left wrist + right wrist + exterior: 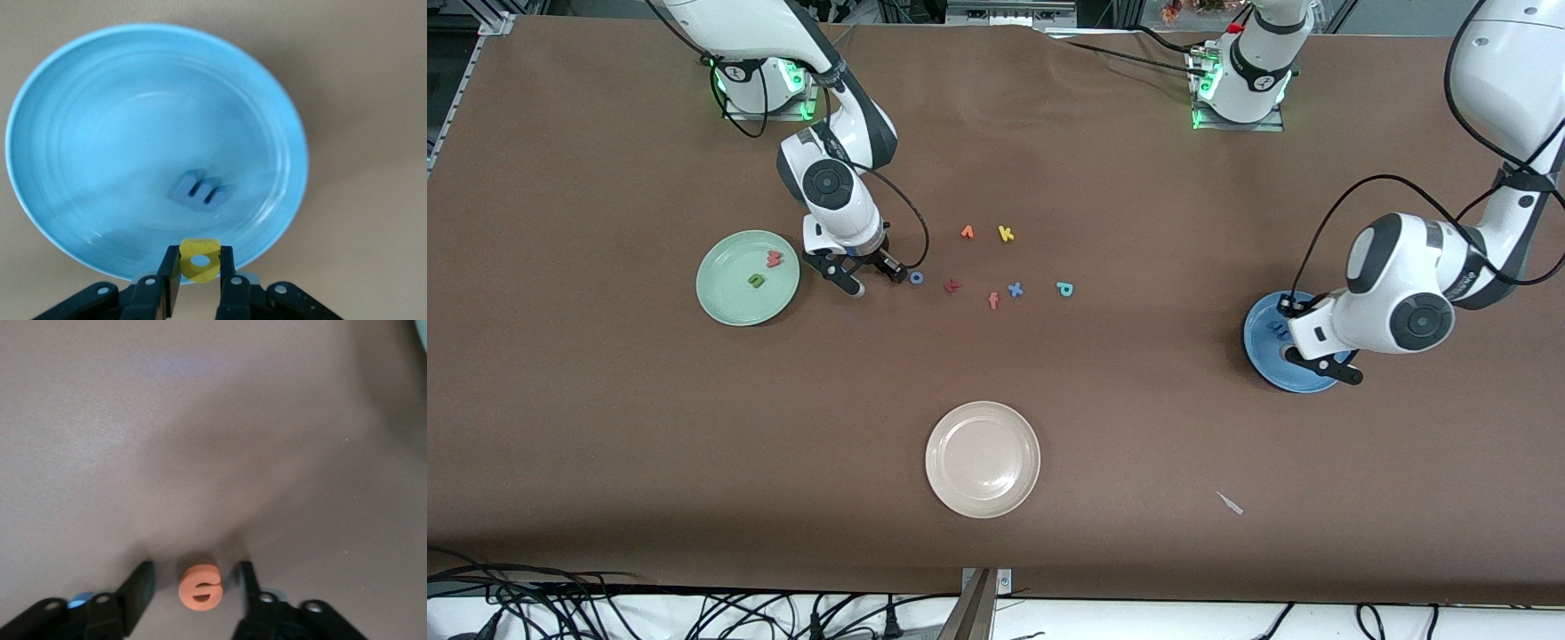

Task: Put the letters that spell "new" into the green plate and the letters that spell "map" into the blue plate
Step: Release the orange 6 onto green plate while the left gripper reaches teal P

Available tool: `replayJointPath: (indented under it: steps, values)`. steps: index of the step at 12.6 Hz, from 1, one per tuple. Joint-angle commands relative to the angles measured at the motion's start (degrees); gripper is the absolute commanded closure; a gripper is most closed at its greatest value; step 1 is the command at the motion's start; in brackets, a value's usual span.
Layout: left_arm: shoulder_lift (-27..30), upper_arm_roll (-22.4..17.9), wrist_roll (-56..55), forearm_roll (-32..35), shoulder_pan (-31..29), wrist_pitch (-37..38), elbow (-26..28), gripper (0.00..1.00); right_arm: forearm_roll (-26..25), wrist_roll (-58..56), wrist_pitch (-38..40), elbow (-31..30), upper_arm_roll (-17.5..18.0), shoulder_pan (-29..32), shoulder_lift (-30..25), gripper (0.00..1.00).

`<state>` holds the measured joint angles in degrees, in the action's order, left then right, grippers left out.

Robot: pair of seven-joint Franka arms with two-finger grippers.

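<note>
Brown table (pixel 1103 427); right arm (pixel 831 182) bent low.

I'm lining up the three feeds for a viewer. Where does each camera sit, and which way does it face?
Front view: high, across the table, facing the robots; shows both arms, the green plate, the scattered letters and the beige-white plate.
Left wrist view: on the left arm, looking down at the blue plate holding the blue m; left end effector shut on the yellow a.
Right wrist view: on the right arm, looking down at the table; right end effector open around the orange e.
Shared: front and left wrist views both show the blue plate.
</note>
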<state>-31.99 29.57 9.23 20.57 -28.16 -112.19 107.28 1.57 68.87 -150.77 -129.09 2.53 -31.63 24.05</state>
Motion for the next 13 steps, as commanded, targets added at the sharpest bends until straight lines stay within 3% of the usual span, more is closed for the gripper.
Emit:
replayJointPath:
  steps: [1,2,5,9,11,13]
  values:
    - [-2.1,0.4,1.4,1.8,0.8,0.2,-1.5,0.12,0.4,0.7,-0.3,-0.9,0.2,-0.3,-0.5,0.76]
    - [-1.8,0.5,1.3,1.4,0.9,0.3,-1.6,0.0,0.4,0.8,-0.1,-0.9,0.1,-0.3,-1.0,0.81]
    - [-0.8,3.5,-8.6,-5.3,1.4,0.7,-2.1,0.0,-0.1,-2.2,5.7,-0.2,-1.0,-0.2,-5.4,0.81]
    - [-0.4,12.9,-30.2,-7.0,1.1,-1.9,-0.1,0.0,-0.1,-21.8,16.7,-0.4,-10.7,-0.1,-11.4,0.81]
    - [0.1,17.1,-41.4,-6.8,1.3,-8.1,3.5,0.0,-0.1,-32.9,18.1,-1.0,-16.9,-0.1,-11.8,0.81]
    - [0.1,18.8,-50.2,-6.2,3.1,-13.2,6.7,0.0,0.3,-45.2,17.6,-2.1,-23.3,0.0,-11.7,0.81]
